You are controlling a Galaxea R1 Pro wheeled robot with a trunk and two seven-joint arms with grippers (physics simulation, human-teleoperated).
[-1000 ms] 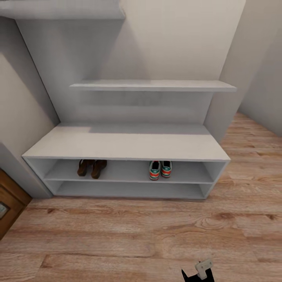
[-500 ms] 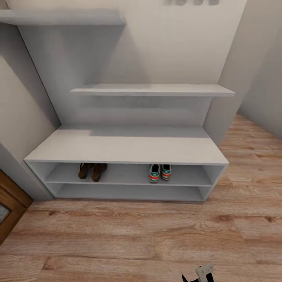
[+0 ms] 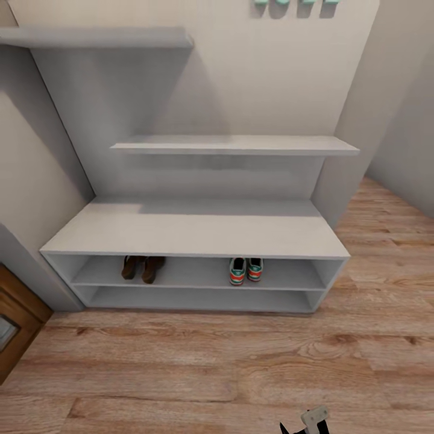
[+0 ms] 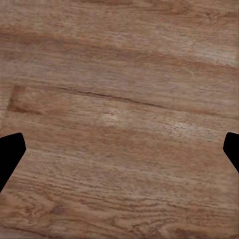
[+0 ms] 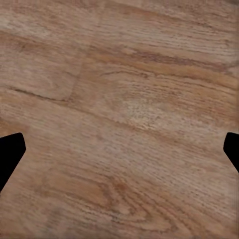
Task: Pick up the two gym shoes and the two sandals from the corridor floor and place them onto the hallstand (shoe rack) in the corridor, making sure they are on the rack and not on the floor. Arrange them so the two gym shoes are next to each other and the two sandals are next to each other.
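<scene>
Head view: a low pale grey hallstand (image 3: 193,232) stands against a cream wall, with two open shelf tiers. On the upper tier, two dark brown sandals (image 3: 142,267) sit side by side toward the left, and two white gym shoes (image 3: 246,270) with green stripes and red-orange heels sit together toward the right. Two floating shelves (image 3: 232,145) and teal hooks (image 3: 295,2) hang above. Light brown wood-plank corridor floor (image 3: 199,367) lies in front.

Left wrist view: the left gripper (image 4: 119,149) is spread wide, holding nothing, over wood planks.

Right wrist view: the right gripper (image 5: 119,149) is likewise spread and unladen above grainy planks.
</scene>
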